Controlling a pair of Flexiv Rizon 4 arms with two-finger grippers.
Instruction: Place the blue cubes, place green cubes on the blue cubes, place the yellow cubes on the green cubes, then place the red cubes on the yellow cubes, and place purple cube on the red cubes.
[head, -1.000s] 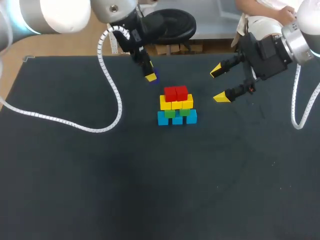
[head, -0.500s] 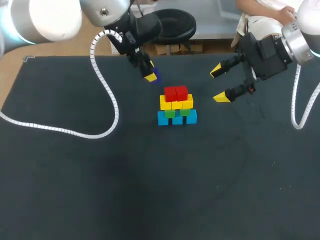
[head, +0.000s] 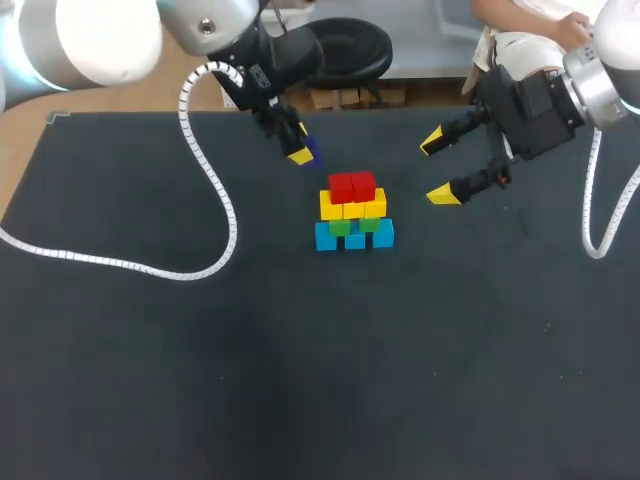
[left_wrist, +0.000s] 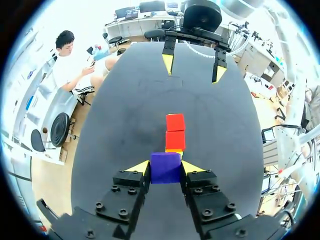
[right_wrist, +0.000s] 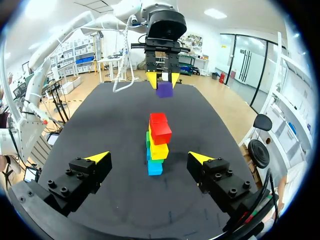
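Note:
A stack stands mid-table: blue cubes (head: 354, 237) at the base, green cubes (head: 353, 226) on them, yellow cubes (head: 352, 207) above, two red cubes (head: 351, 186) on top. My left gripper (head: 303, 152) hangs up and to the left of the stack, shut on the purple cube (left_wrist: 165, 167), which shows between its yellow tips; the red cubes (left_wrist: 175, 131) lie just ahead of it. My right gripper (head: 441, 168) hovers to the right of the stack, wide open and holding nothing. From the right wrist the stack (right_wrist: 157, 142) stands ahead between the open fingers, with the purple cube (right_wrist: 164, 89) held beyond it.
The dark table mat (head: 200, 370) spreads wide around the stack. My left arm's white coiled cable (head: 205, 200) drapes over the mat's left part. The right arm's cable (head: 600, 200) hangs near the right edge.
My left arm has shifted slightly left with the purple cube still in its gripper. The right arm and the stack have not moved.

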